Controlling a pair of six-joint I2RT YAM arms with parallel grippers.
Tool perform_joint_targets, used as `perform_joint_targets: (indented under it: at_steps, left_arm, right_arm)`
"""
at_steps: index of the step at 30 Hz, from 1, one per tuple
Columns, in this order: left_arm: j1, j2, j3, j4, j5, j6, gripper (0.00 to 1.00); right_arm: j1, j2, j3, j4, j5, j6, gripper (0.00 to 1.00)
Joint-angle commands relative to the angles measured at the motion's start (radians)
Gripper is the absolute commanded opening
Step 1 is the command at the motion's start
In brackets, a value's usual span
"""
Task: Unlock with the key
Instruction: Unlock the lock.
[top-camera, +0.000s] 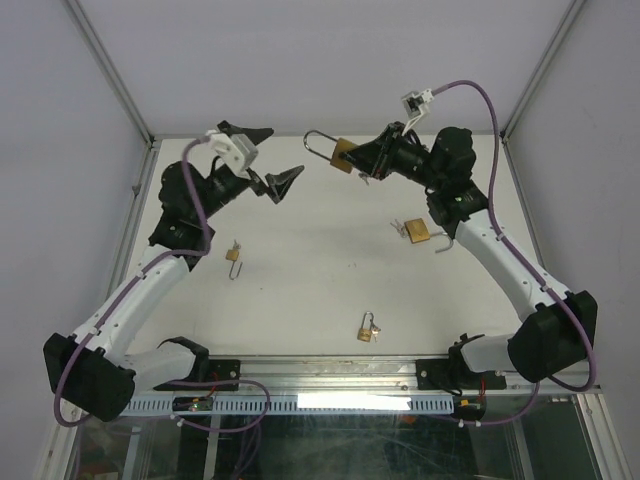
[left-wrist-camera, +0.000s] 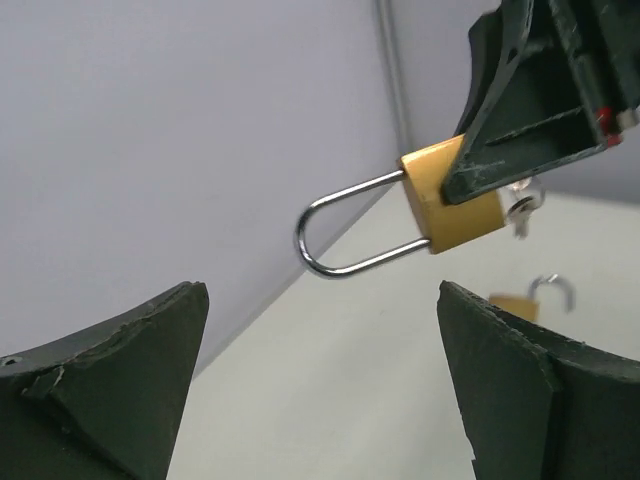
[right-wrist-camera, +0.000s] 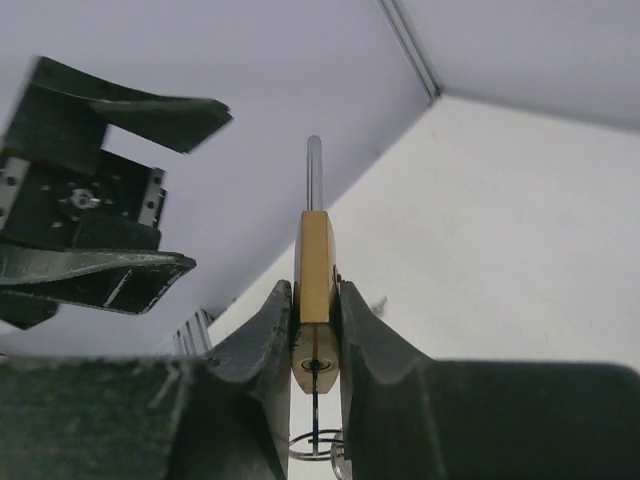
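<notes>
A brass padlock (top-camera: 342, 156) hangs in the air above the far part of the table, its steel shackle (top-camera: 318, 145) pointing left. My right gripper (top-camera: 362, 158) is shut on the lock's body (right-wrist-camera: 315, 262), one finger on each flat side. A key (right-wrist-camera: 316, 405) sits in the keyhole underneath, with its ring hanging below. My left gripper (top-camera: 283, 153) stands wide open just left of the shackle and touches nothing. In the left wrist view the padlock (left-wrist-camera: 455, 200) and shackle (left-wrist-camera: 340, 238) lie above and beyond the left gripper (left-wrist-camera: 322, 340).
Three more small padlocks lie on the white table: one at the left (top-camera: 232, 254), one near the front (top-camera: 367, 329), one under the right arm (top-camera: 416, 231). Walls and metal frame posts (top-camera: 120, 80) close in the back and sides.
</notes>
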Motion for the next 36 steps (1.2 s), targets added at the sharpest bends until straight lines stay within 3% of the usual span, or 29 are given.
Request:
perform_joint_targets:
  at_steps: [1,5,11,14,18,23,32,34,36]
  left_arm:
    - [0.065,0.001,0.043,0.394,0.305,-0.679,0.99]
    - [0.063,0.11,0.155,0.58,0.355,-0.969,0.97]
    - [0.023,0.223,0.303,0.698,0.255,-1.246,0.83]
    - [-0.009,0.244,0.325,0.781,0.239,-1.248,0.89]
    - [-0.066,0.275,0.369,0.869,0.185,-1.243,0.83]
    - [-0.092,0.291,0.378,0.862,0.133,-1.267,0.53]
    - [-0.117,0.291,0.369,0.825,0.108,-1.271,0.16]
    - [-0.122,0.29,0.364,0.819,0.11,-1.266,0.15]
    - [-0.13,0.293,0.358,0.817,0.121,-1.255,0.31]
  right_arm:
    - [0.0,-0.069,0.11,0.506,-0.096,0.131,0.0]
    - [0.002,-0.019,0.169,0.706,-0.112,0.186,0.0]
    - [0.017,0.047,0.26,0.839,-0.126,0.21,0.0]
    - [0.029,0.067,0.29,0.848,-0.123,0.218,0.0]
    - [0.043,0.067,0.288,0.842,-0.104,0.207,0.0]
    - [0.058,0.067,0.29,0.829,-0.101,0.202,0.0]
    - [0.072,0.052,0.275,0.824,-0.086,0.186,0.0]
    - [0.072,0.053,0.277,0.823,-0.085,0.189,0.0]
    - [0.072,0.058,0.271,0.838,-0.072,0.198,0.0]
